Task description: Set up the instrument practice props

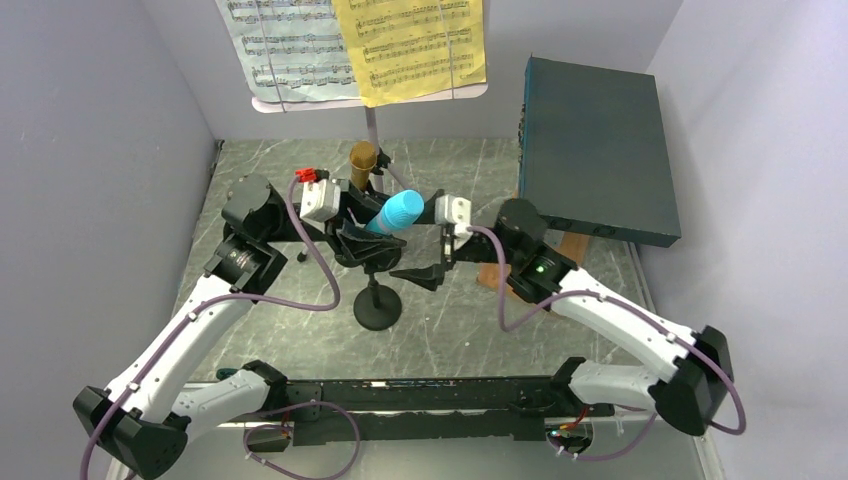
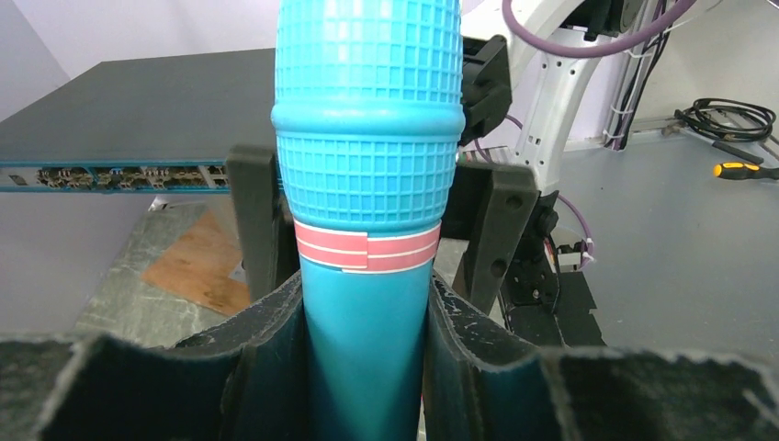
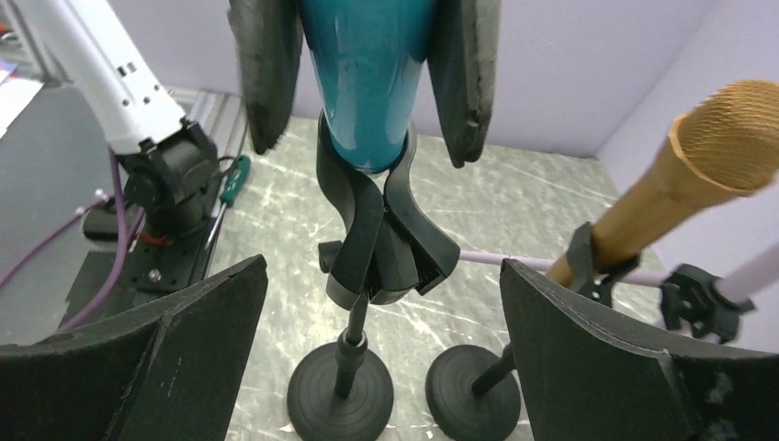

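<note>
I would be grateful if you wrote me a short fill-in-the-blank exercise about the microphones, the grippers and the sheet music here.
1. The left gripper is shut on the blue microphone, while the right gripper stands ___.
2. The gold microphone rests in a holder coloured ___.
3. In the top view, the yellow page hangs to the ___ of the white page.
Missing words: open; black; right.

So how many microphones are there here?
2. The blue microphone is clamped in the left gripper, its tail in the clip of the near holder. The gold microphone sits tilted in the other holder. None seems hidden.
</note>
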Tool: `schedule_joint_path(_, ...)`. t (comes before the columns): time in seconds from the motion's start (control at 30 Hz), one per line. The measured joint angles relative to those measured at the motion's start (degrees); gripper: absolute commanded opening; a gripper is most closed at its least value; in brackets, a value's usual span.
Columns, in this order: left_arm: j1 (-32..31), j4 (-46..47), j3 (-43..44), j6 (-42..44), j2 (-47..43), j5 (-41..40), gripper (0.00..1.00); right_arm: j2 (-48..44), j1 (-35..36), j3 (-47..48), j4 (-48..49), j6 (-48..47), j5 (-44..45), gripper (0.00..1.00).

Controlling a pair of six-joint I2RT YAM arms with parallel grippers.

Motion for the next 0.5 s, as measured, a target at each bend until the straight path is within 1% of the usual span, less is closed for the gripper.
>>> schedule_joint_path(0.17, 1.2, 2.7, -1.0, -2.0, -0.2, 0.8, 0.00, 7.9, -0.6, 3.6, -0.2, -1.7, -6.9, 0.99)
schedule_joint_path(0.23, 1.7, 3.7, -1.3, -2.8, -0.2, 1.3, 0.00, 9.6, -0.5, 3.7, 0.5, -1.4, -7.8, 0.98)
schedule_joint_path(0.37, 2.5, 5.4, -1.8, -4.4, -0.2, 2.1, 0.00, 11.8, -0.5, 4.0, 2.1, -0.7, -8.2, 0.92)
schedule_joint_path(0.43, 2.9, 6.4, -2.1, -5.1, -0.2, 2.4, 0.00, 12.5, -0.5, 4.1, 3.2, 0.4, -8.2, 0.91)
schedule_joint_path(0.5, 3.2, 7.4, -2.3, -6.0, -0.2, 2.7, 0.00, 12.5, -0.5, 4.1, 4.5, 1.6, -8.2, 0.87)
